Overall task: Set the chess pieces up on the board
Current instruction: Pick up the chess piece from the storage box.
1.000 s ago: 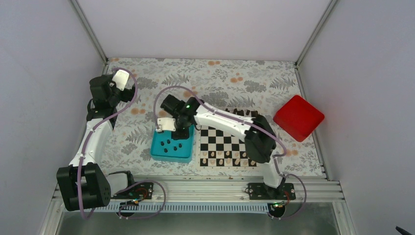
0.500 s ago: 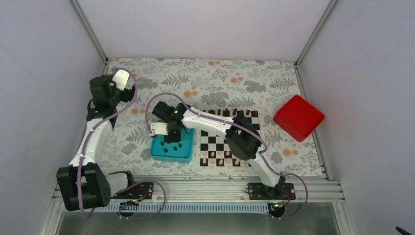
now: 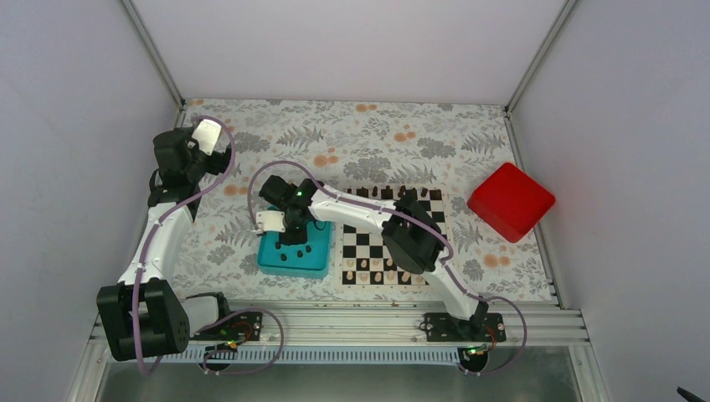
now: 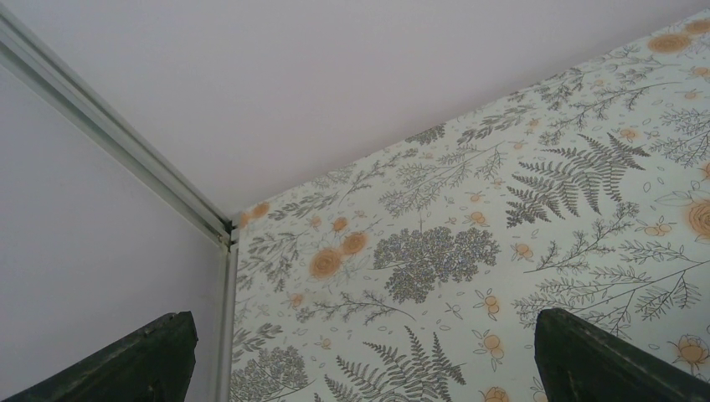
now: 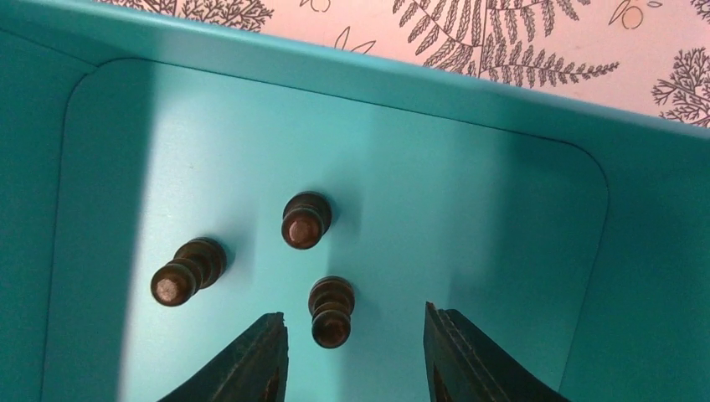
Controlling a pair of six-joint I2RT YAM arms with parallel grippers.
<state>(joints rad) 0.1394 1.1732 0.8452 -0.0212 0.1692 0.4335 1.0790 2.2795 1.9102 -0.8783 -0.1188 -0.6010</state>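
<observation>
My right gripper point(image 3: 292, 237) hangs open inside the teal tray point(image 3: 268, 266). In the right wrist view three dark chess pieces stand on the tray floor: one point(image 5: 331, 311) just ahead of and between the open fingers of my right gripper point(image 5: 353, 311), one further off point(image 5: 306, 219) and one to the left point(image 5: 186, 272). The chequered board point(image 3: 393, 286) lies right of the tray, with dark pieces point(image 3: 402, 191) along its far row. My left gripper point(image 3: 177, 151) is raised at the far left, open and empty point(image 4: 362, 314).
Pale pieces point(image 3: 377, 270) fill the board's near rows. A red box point(image 3: 511, 201) sits at the right. The tray wall point(image 5: 419, 92) rises ahead of the right fingers. The left wrist view shows the table's back-left corner post point(image 4: 224, 239).
My right arm came down into the tray, shifting slightly left, and is still moving slowly. The left arm has not moved.
</observation>
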